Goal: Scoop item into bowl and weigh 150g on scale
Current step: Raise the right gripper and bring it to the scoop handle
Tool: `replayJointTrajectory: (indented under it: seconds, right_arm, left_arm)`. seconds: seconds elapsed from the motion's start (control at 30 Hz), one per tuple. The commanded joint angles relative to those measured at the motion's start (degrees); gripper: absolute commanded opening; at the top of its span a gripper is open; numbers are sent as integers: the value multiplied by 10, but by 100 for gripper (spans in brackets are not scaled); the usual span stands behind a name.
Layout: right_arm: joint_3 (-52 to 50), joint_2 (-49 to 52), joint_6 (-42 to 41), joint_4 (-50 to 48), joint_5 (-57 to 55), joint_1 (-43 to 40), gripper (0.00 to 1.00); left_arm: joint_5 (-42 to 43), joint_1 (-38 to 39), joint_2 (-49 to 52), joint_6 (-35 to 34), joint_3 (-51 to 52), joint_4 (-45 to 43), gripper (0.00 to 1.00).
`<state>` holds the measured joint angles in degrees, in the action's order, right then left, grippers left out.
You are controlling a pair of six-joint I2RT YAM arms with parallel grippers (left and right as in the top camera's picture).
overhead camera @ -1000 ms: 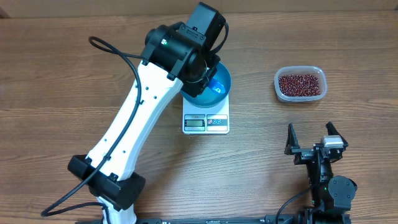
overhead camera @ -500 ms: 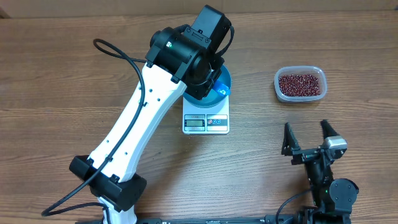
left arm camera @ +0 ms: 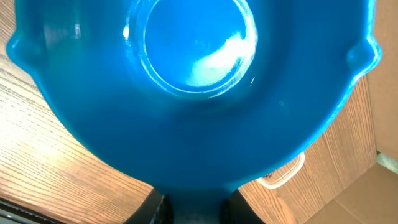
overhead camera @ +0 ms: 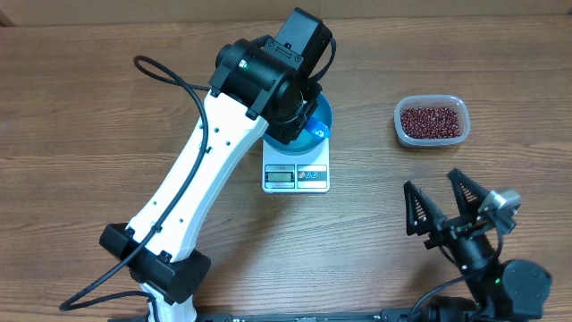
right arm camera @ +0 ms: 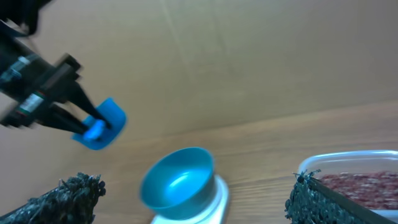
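A: What has been altered overhead?

B: Within the last second the right gripper (overhead camera: 433, 192) has been swung and tilted toward the scale (overhead camera: 296, 176). Its jaws are spread to the full and nothing is held. The left arm (overhead camera: 214, 161) has been shifted slightly, then kept still above the blue bowl (overhead camera: 324, 114), which is seated on the scale. The red-brown beans (overhead camera: 432, 122) are left in the clear tub (overhead camera: 399, 112), ahead of the right gripper.

A: What is meant for the task?

B: No transfer is judged to have been made yet. A trip to the tub is still needed.

A: What is added by the left wrist view?

B: The left gripper (left arm camera: 191, 208) is seen closed on the handle of a blue scoop (left arm camera: 193, 93), whose cup fills the frame. No beans are seen in it.

A: And by the right wrist view?

B: What is hidden overhead is shown there: the scoop is held higher than the bowl, off to its side, and the bowl is seen empty. The tub lies ahead, to the right gripper's right.
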<state>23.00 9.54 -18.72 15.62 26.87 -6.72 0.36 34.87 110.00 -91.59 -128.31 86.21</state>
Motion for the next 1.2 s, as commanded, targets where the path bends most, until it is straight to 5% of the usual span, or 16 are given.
replayJointTrajectory:
  seconds: [0.0,0.23,0.43,1.17]
  right_arm:
    - [55,73,-63,6,78,-1,100]
    - [103,233,-190,-72,299,-1,100]
    - [103,320,-410,-153,354,-1,100]
    - [103,403,-380,-212,397,0,86]
  left_arm:
    - [9,2,-6,-12,-9,3,4]
    - [29,2,-6,-15,-9,4,4]
    - [38,13,-6,-42,-9,3,4]
    - [37,85,-6,-109,-8,-6,4]
